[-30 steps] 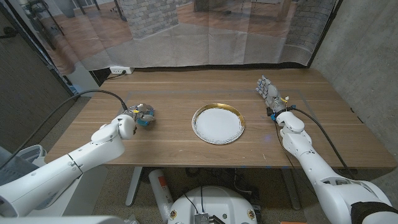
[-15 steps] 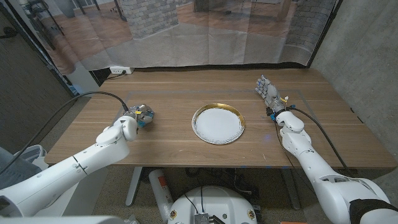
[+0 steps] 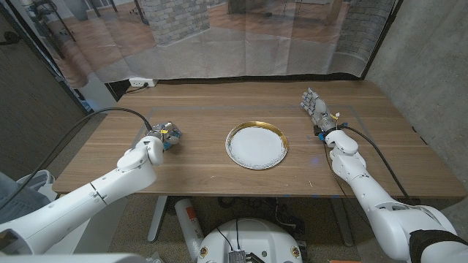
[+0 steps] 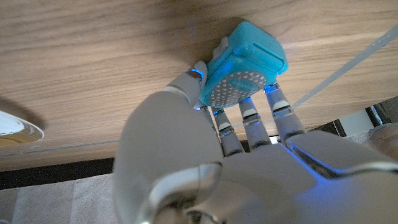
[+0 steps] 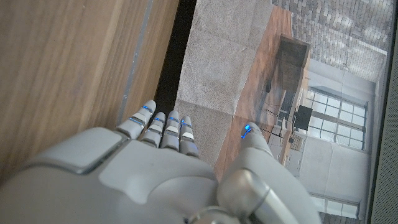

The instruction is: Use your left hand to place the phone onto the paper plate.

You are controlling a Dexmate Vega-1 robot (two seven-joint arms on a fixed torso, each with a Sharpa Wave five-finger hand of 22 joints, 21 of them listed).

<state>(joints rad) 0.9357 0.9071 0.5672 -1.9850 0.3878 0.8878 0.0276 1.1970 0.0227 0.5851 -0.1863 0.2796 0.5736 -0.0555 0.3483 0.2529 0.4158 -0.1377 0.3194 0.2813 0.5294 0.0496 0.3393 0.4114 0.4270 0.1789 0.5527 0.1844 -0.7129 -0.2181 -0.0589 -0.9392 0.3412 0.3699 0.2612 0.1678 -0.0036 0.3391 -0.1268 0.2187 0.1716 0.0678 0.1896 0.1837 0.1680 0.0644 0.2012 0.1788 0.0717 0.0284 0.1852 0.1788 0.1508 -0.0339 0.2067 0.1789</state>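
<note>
Okay, near edge first: my left arm comes in from the lower corner and my left hand (image 3: 165, 136) sits on the table's (image 3: 205, 172) left part. Its fingers (image 4: 249, 118) are curled round the phone (image 4: 244, 63), a small turquoise block with a dotted round face; thumb on one side, the rest on the other, so I'm gripping it. Can't tell from the left wrist view if the phone is lifted or touching the wood; it's right at the tabletop. From the head view the phone (image 3: 169, 140) is mostly hidden in the hand, just bits of blue showing. Paper plate (image 3: 256, 145), white with gold rim, lies at the table's middle, well apart from the phone, to its right. Further over, my right hand (image 3: 316, 109) stands near the right side of the table, fingers (image 5: 165, 130) straight and side by side, thumb apart, holding nothing. Beyond the table's far edge, a translucent curtain (image 3: 241, 44) hangs.
</note>
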